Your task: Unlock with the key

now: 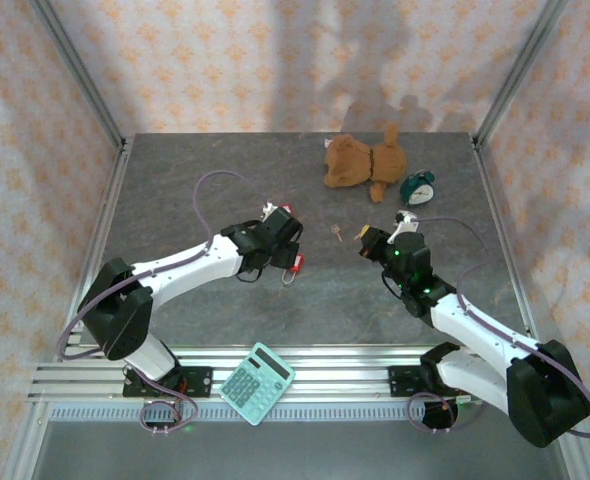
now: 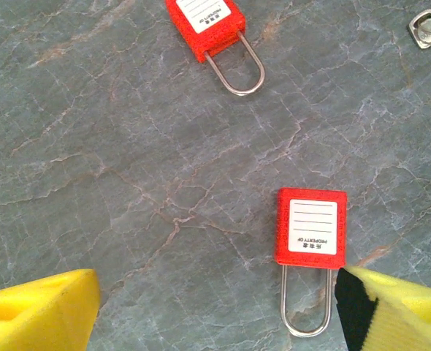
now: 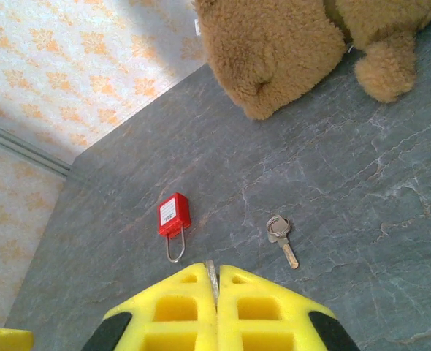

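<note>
Two red padlocks lie flat on the grey table. One padlock point(image 2: 310, 228) rests just in front of my left gripper's right finger point(image 2: 402, 314), its steel shackle pointing back toward the gripper. The other padlock point(image 2: 204, 25) lies farther ahead. My left gripper point(image 2: 215, 314) hovers open over bare table with nothing between its fingers. My right gripper point(image 3: 215, 281) is shut, and a thin metal key blade point(image 3: 212, 276) pokes out between its yellow pads. A second key point(image 3: 281, 238) lies loose on the table ahead of it, to the right of a padlock point(image 3: 174, 216).
A brown teddy bear point(image 1: 365, 160) and a green alarm clock point(image 1: 418, 188) sit at the back right. A mint calculator point(image 1: 257, 382) lies on the rail at the near edge. The loose key point(image 1: 336, 232) lies between the two grippers.
</note>
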`<state>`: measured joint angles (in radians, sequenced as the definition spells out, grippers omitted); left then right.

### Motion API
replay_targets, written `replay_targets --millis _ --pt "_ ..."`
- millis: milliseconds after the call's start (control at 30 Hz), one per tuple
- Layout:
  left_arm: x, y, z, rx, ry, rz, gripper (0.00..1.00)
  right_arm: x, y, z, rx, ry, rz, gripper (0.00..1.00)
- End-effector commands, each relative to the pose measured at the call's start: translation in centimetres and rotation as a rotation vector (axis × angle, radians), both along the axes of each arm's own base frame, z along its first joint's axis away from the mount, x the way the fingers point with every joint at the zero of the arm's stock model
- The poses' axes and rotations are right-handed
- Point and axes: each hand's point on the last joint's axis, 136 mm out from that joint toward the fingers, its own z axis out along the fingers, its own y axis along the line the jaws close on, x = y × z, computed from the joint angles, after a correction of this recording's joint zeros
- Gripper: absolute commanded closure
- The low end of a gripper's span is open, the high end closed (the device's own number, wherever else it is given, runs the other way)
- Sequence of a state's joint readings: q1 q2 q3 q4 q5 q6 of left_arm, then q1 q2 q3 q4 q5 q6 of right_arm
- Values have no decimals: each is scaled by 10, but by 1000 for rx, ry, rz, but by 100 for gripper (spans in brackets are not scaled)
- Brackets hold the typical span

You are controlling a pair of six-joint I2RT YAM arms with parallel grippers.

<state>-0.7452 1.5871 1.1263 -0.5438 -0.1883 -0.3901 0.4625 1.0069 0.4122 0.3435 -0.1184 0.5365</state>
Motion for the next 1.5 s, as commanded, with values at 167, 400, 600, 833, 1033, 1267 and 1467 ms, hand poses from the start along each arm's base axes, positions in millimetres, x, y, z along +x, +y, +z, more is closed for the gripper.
replay_targets --millis 167,400,600,833,1033,1267,1467 --pt "-12 -11 -13 55 118 -52 17 0 2 -1 -4 -14 7 96" --pt "-15 -30 -29 65 224 -67 25 0 3 -5 -3 -1 7 96" --pt "-22 -40 -49 129 288 -79 26 0 1 -6 -11 0 2 96" --pt "-16 -38 -69 179 314 -49 30 0 2 -6 -7 0 8 96" --pt "-12 -38 -85 150 377 -51 40 -1 2 -4 -3 -5 10 96" --pt "-6 -30 -85 110 430 -55 41 -2 2 -2 -4 -10 11 96" --pt "-3 -25 -87 133 453 -70 41 -2 2 -2 -2 -11 12 96"
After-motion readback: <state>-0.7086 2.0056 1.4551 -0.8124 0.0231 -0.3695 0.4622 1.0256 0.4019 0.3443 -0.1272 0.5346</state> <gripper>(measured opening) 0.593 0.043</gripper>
